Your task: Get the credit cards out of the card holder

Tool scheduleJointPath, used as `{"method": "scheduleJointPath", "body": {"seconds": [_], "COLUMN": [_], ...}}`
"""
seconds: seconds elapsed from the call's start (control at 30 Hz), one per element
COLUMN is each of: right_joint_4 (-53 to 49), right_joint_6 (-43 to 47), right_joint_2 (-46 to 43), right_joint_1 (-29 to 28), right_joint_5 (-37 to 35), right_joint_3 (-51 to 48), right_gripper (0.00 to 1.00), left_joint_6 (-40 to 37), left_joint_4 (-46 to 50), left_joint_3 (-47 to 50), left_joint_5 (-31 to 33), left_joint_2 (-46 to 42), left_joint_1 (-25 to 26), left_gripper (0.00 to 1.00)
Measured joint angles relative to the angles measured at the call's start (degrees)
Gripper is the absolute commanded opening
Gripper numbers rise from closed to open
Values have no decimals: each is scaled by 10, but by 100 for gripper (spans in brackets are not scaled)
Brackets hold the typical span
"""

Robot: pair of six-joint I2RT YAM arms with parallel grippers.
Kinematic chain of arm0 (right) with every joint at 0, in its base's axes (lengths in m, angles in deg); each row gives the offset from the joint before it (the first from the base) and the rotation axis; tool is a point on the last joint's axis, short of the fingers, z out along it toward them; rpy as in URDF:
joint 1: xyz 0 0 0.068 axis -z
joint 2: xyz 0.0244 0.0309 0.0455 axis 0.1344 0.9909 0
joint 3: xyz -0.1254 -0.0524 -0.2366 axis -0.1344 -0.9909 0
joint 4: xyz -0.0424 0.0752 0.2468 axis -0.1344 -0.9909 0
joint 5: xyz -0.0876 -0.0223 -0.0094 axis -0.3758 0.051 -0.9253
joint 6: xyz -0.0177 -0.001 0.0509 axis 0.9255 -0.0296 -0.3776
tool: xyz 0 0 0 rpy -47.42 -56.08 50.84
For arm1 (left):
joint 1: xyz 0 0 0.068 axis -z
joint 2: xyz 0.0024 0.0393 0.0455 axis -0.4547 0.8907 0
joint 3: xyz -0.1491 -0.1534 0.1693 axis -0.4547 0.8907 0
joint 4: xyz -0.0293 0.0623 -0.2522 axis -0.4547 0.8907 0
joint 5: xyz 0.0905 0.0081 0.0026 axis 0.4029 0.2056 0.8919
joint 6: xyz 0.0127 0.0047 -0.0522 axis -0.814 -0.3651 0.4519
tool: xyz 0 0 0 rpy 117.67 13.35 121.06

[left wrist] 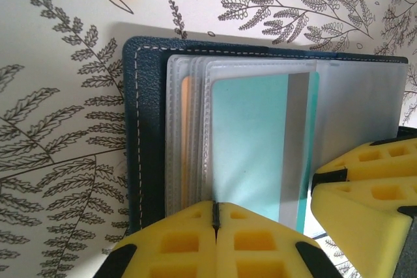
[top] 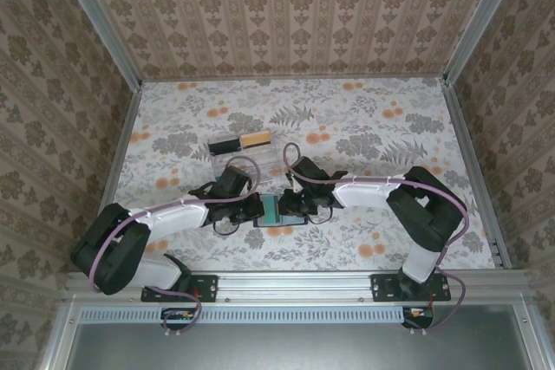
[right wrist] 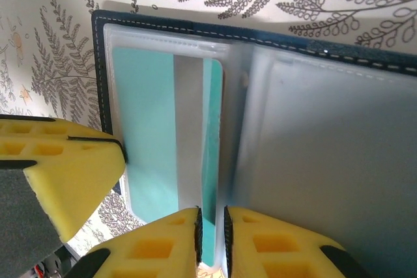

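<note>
Both arms were working right at the near edge. The left gripper (left wrist: 215, 226) had its yellow foam-block fingers pressed flat together on the bottom edge of the card holder (left wrist: 140, 128), on one of the plastic leaves as far as I could tell. The right gripper (right wrist: 212, 232) was closed down to a thin slit around the near edge of the teal card (left wrist: 251, 141). I honestly couldn't tell if it had the card alone or the sleeve too.

The holder lay open and flat on the flowery table (top: 390, 127). It's pebbled navy leather with white stitching, and inside is a stack of frosted, floppy sleeves (left wrist: 195, 128) with welded seams. The teal card is smooth and rigid, with a grey stripe down it.

Further back, a black card (top: 229, 145) and a tan-orange card (top: 256, 139) sat in a clear tray (top: 221, 162).

My read is two out and the teal one mid-extraction. The next move probably needs a straight pull along the sleeve while the left pins the holder, since that slick plastic would likely come along otherwise.
</note>
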Motion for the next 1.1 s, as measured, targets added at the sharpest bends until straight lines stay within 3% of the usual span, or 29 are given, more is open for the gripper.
{"method": "scheduleJointPath", "body": {"seconds": [0.27, 0.33, 0.43, 1.1], "right_joint_4": [10, 11, 12, 26], "right_joint_6": [-5, -3, -10, -12], "right_joint_2": [16, 16, 16, -16], "right_joint_1": [3, 3, 7, 29], "right_joint_5": [12, 15, 18, 20], "right_joint_3": [3, 3, 3, -36], "right_gripper": [14, 4, 0, 0], "left_joint_6": [0, 0, 0, 0], "left_joint_4": [-12, -12, -12, 0], "left_joint_3": [0, 0, 0, 0], "left_joint_5": [0, 0, 2, 8], "left_joint_2": [7, 7, 7, 9], "left_joint_1": [0, 0, 0, 0], "left_gripper": [0, 0, 0, 0]}}
